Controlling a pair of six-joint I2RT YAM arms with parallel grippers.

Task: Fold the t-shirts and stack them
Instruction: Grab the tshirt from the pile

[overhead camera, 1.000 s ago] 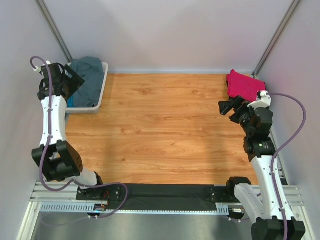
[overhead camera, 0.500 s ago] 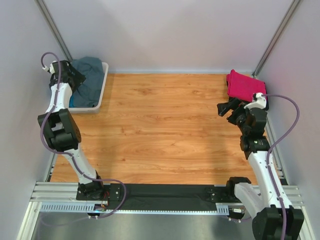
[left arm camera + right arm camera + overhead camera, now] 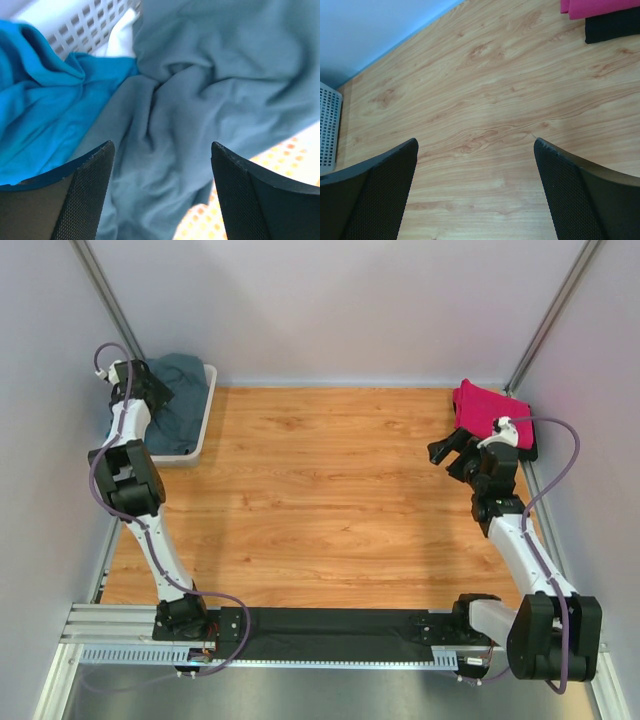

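hovering left fingers [image 3: 85,200] over grey t-shirt [image 3: 200,100]

Robot lab test cell: plain white enclosure walls [image 3: 350,310], aluminium base rail [image 3: 110,635], wood-grain tabletop [image 3: 330,500].

Tool [image 3: 161,150] spread above slate-grey tee [image 3: 215,85], teal tee [image 3: 45,110] alongside, lattice basket [image 3: 87,22]

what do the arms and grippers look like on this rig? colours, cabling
Left arm and right arm match: white links, black joint housings. A lilac cable loops off each wrist. Left gripper and right gripper have black fingers with finely dimpled pads.
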